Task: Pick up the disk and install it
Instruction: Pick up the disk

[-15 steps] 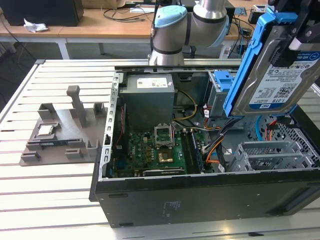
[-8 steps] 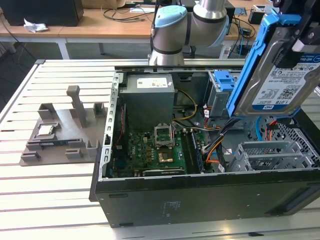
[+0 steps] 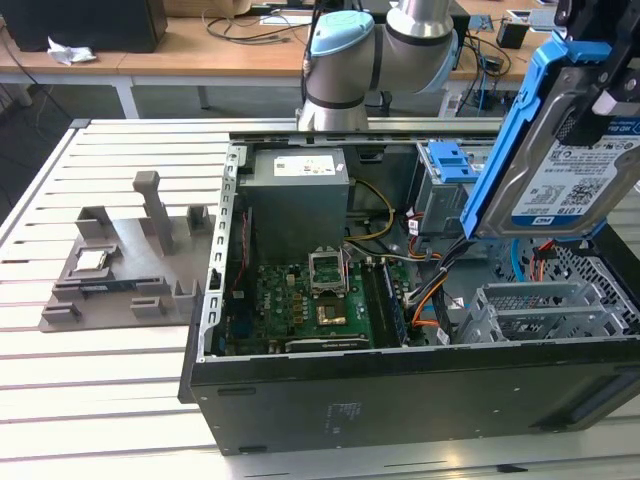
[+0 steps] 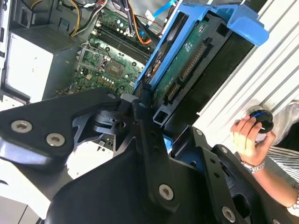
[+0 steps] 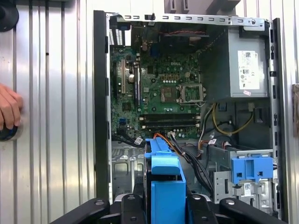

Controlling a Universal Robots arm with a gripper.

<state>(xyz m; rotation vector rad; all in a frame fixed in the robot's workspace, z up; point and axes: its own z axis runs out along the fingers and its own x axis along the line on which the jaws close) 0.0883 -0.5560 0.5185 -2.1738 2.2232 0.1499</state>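
Note:
The disk [image 3: 565,165], a silver hard drive with a white-and-blue label in a blue carrier frame, hangs tilted on edge above the open computer case [image 3: 400,385], at the exterior view's right. My gripper [image 3: 590,105] is shut on its upper part. In the second wrist view the black fingers [image 4: 142,109] clamp the disk [image 4: 187,65] by its flat faces, connector side showing. In the first wrist view the disk's blue carrier [image 5: 166,184] sticks out from my gripper [image 5: 166,207], over the case's drive-bay corner. An empty metal drive cage [image 3: 545,310] lies below the disk.
Inside the case are a motherboard [image 3: 320,300], a grey power supply [image 3: 298,195], loose cables and a blue bracket [image 5: 251,169] on another bay. A grey fixture [image 3: 130,260] stands on the slatted table. A person's hand [image 4: 247,135] rests on a black knob beside the case.

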